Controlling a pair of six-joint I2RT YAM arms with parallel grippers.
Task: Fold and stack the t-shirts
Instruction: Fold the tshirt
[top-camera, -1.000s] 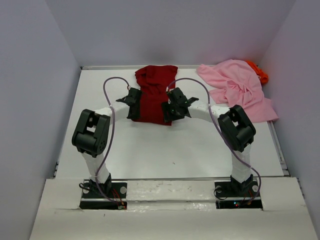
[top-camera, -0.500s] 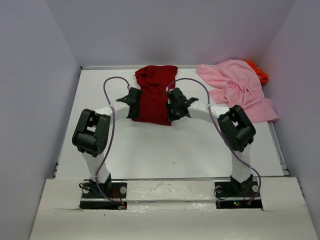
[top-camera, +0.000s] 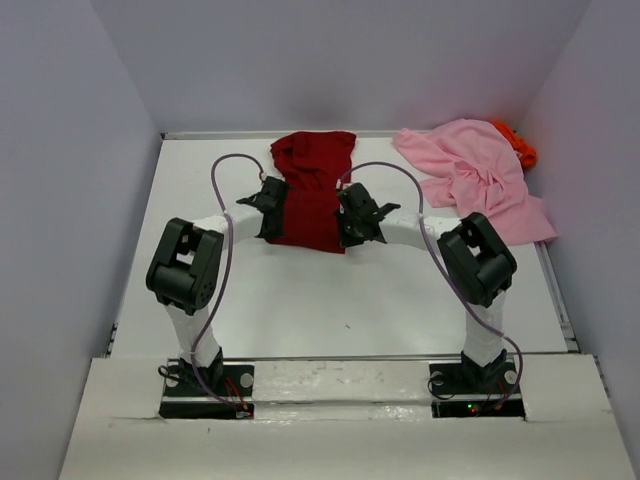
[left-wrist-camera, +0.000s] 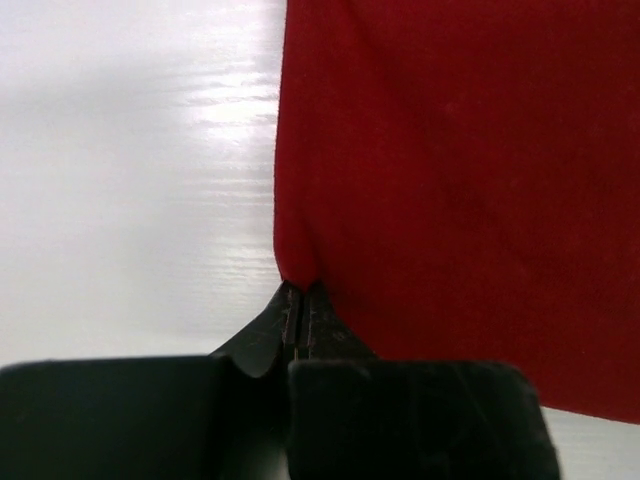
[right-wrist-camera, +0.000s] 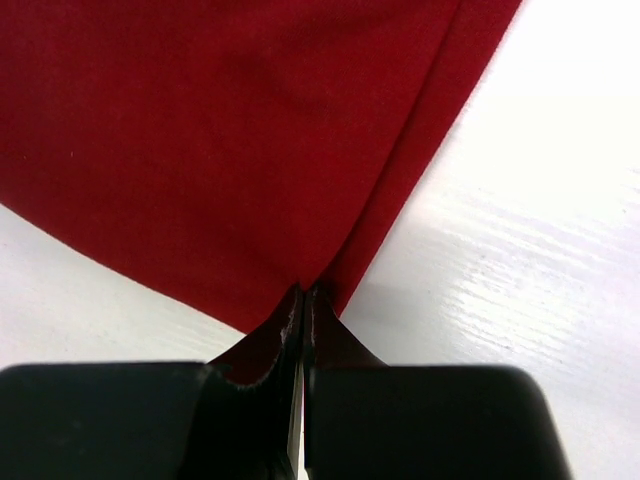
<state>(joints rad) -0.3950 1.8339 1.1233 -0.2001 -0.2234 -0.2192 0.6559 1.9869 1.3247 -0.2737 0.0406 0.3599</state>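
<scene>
At the near corners of the dark red t-shirt, flat on the white counter, the left hand and right hand each pinch cloth. Lifting both level and taut should fold it cleanly. Far right, the light pink t-shirt lies crumpled against the bright orange t-shirt.

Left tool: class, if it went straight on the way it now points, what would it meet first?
The dark red t-shirt. The left tool is shut on that shirt's edge, and more of the same cloth lies directly ahead; depth beyond is unclear.
</scene>
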